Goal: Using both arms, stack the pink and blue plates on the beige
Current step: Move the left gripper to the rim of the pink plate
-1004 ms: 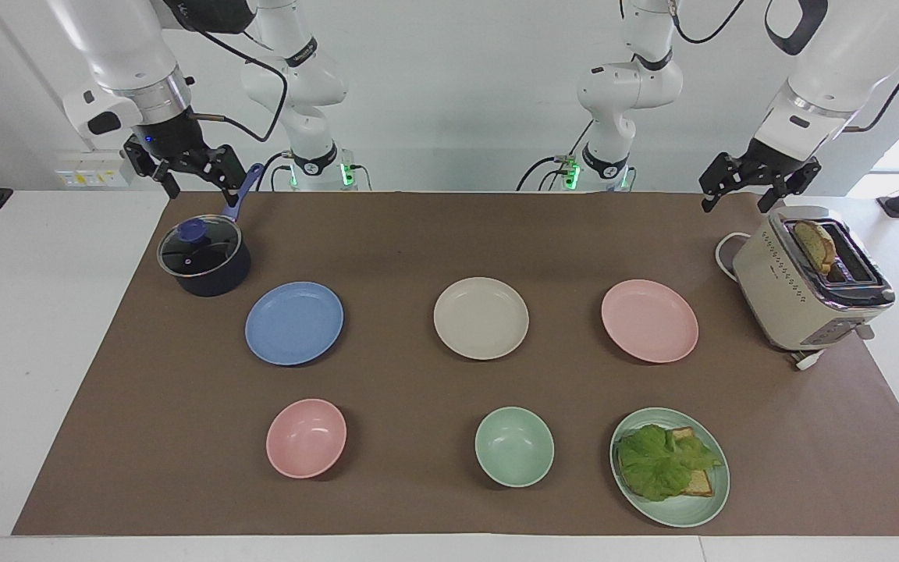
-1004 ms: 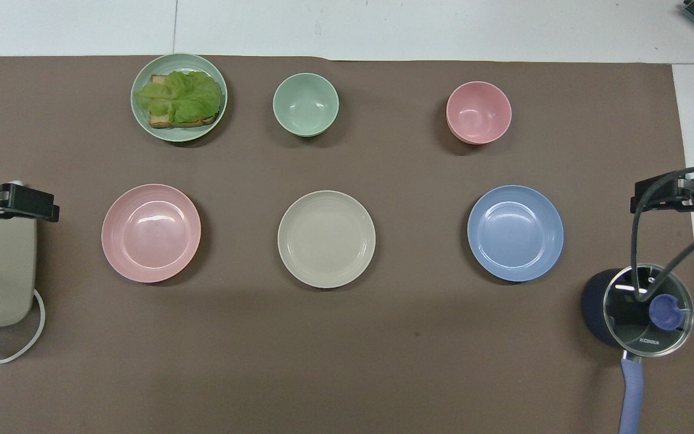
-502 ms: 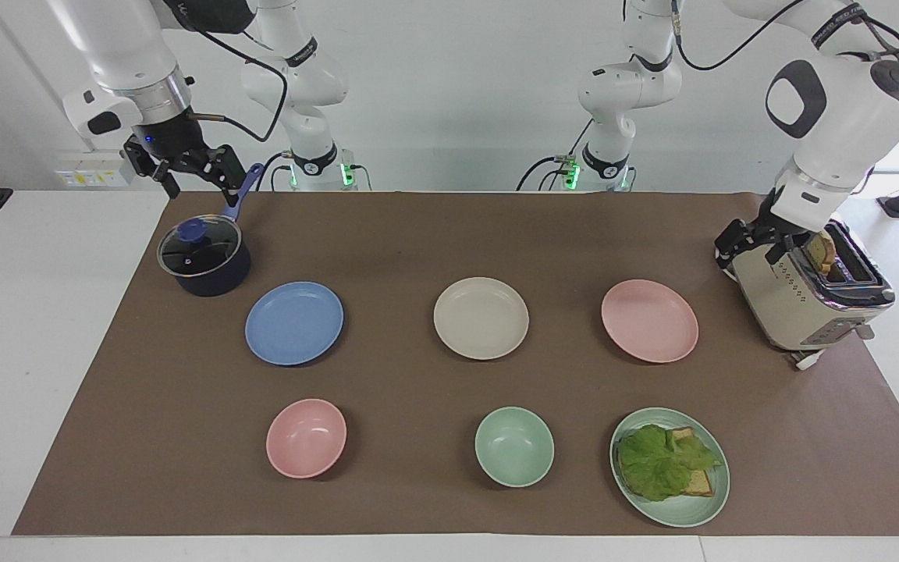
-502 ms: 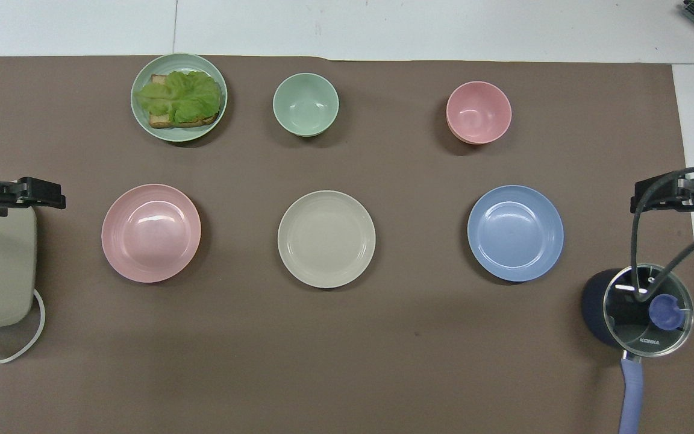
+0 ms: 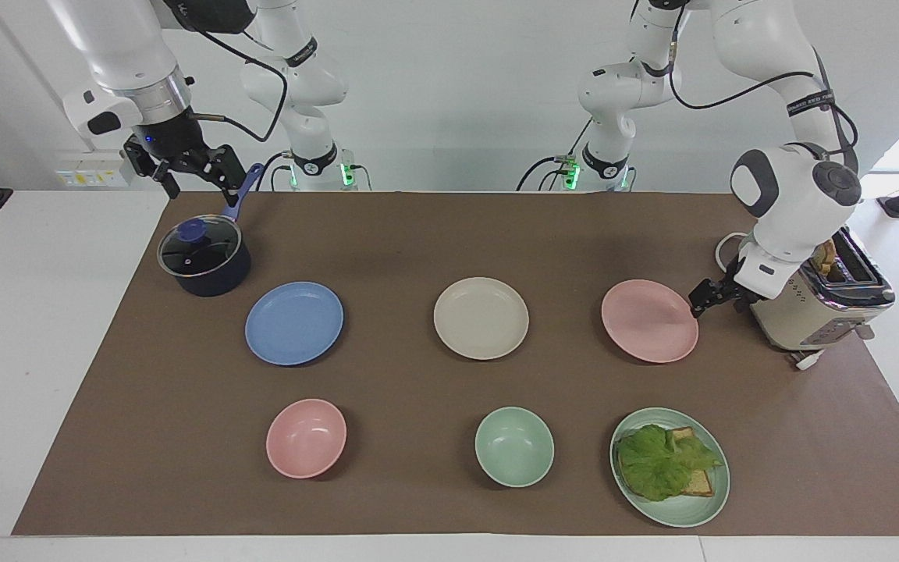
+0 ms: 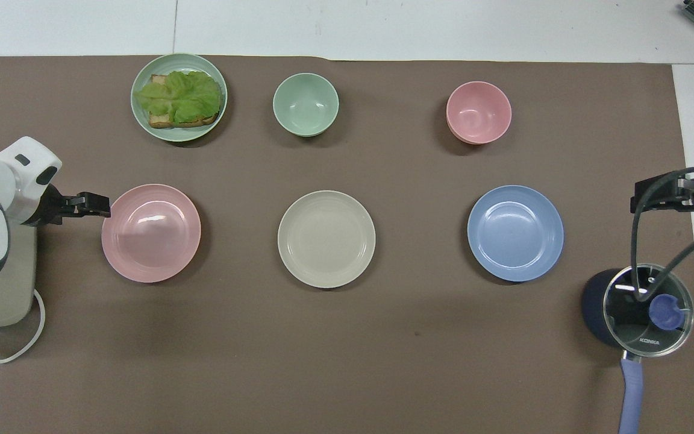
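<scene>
- Since a second ago, the left claw (image 5: 698, 303) has come down from above the toaster (image 5: 808, 300) toward the rim of the pink plate (image 5: 648, 321), at the side of the plate toward the left arm's end of the counter (image 5: 44, 328); nothing else has shifted.
- Left claw: still above the table, its tip over the pink plate's edge; whether it touches the rim cannot be told. Its jaws stand apart and hold nothing.
- Right claw (image 5: 188, 176): hangs high, on the side away from the handle, by the dark saucepan (image 5: 204, 257) near the counter's corner at the right arm's end, jaws wide apart, empty. That arm waits.
- Pink plate, beige plate (image 5: 481, 318) and blue plate (image 5: 294, 323) lie flat in one row across the middle of the brown mat (image 5: 418, 234), well apart from one another, beige between the other two. Pink is toward the left arm's end, blue toward the right arm's end. None is stacked.
- Farther from the robots, a second row: pink bowl (image 5: 306, 438), green bowl (image 5: 513, 446), and a green plate (image 5: 699, 511) with lettuce on bread.
- Toaster sits at the mat's edge at the left arm's end, a slice of bread in its slot, partly hidden by the left arm.
</scene>
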